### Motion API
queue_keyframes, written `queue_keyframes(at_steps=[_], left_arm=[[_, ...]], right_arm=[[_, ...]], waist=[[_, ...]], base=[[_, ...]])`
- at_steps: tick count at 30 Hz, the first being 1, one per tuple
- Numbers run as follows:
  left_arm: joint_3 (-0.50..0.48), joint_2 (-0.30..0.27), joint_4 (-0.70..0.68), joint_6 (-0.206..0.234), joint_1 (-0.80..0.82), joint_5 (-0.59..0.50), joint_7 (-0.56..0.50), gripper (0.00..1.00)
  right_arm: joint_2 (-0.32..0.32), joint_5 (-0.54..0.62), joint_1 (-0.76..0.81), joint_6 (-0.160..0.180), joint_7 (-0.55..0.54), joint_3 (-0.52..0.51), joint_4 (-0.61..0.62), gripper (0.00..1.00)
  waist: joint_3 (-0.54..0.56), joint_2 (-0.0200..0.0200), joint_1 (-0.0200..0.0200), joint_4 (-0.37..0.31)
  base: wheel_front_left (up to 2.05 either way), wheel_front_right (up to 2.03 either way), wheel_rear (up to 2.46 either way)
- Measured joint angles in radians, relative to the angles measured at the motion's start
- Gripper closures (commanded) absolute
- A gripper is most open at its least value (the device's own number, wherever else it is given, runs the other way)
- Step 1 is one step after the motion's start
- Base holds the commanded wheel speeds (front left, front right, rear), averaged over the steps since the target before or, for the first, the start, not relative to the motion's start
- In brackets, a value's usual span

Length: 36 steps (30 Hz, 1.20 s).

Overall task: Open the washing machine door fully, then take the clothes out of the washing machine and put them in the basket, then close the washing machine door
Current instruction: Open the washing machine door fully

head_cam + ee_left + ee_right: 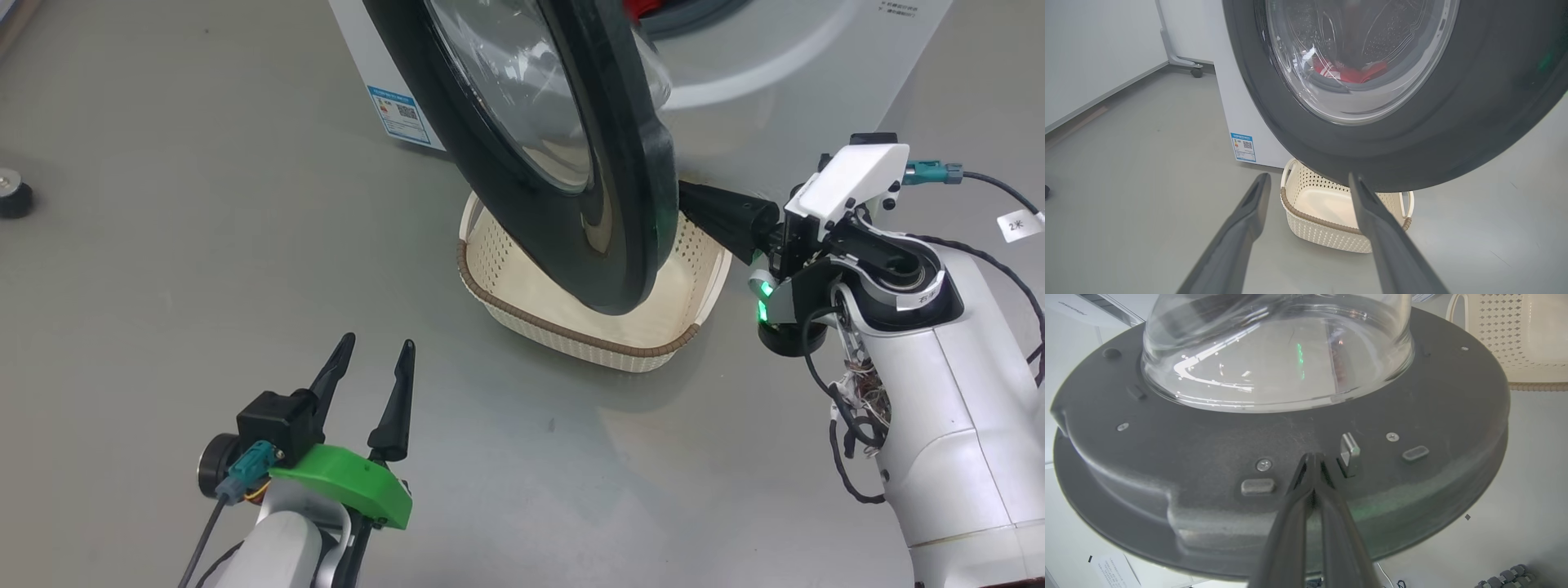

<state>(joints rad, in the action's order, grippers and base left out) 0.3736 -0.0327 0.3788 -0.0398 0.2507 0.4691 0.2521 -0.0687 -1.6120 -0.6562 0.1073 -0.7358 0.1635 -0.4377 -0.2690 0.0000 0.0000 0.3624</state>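
Observation:
The washing machine door (pixel 604 204) stands partly swung out, its black rim hanging over the cream basket (pixel 571 327) on the floor. My right gripper (pixel 690 204) is shut, and its tips (pixel 1312 459) press the door's inner grey face (pixel 1208 457) just left of the metal latch hook (pixel 1349 451). My left gripper (pixel 377 347) is open and holds nothing, low at the left, well short of the basket (pixel 1323 212). Red clothes (pixel 1351 73) show through the door glass inside the drum, and a red scrap (pixel 649 8) shows in the washing machine (pixel 775 82) opening.
A blue label (pixel 400 114) sits low on the machine front. A small black round object (pixel 12 196) lies on the grey floor at far left. A wheeled stand leg (pixel 1184 61) stands beside a white wall behind the machine. Cables hang off my right forearm (pixel 939 392).

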Motion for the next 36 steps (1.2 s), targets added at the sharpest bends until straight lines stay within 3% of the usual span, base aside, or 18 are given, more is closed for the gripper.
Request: queue_keyframes(at_steps=[16, 36], left_arm=[[-0.002, 0.0, -0.001, -0.001, -0.007, -0.007, 0.0, 0.0], [-0.004, 0.0, -0.006, -0.001, -0.026, -0.007, 0.0, 0.0]], right_arm=[[-0.002, -0.172, 0.036, 0.0, 0.016, 0.205, 0.063, 1.0], [-0.003, -0.235, 0.043, -0.001, 0.107, 0.347, 0.086, 1.0]], waist=[[0.012, 0.0, 0.0, 0.006], [0.018, 0.0, 0.0, 0.023]], base=[[0.0, 0.0, 0.0], [0.0, 0.0, 0.0]])
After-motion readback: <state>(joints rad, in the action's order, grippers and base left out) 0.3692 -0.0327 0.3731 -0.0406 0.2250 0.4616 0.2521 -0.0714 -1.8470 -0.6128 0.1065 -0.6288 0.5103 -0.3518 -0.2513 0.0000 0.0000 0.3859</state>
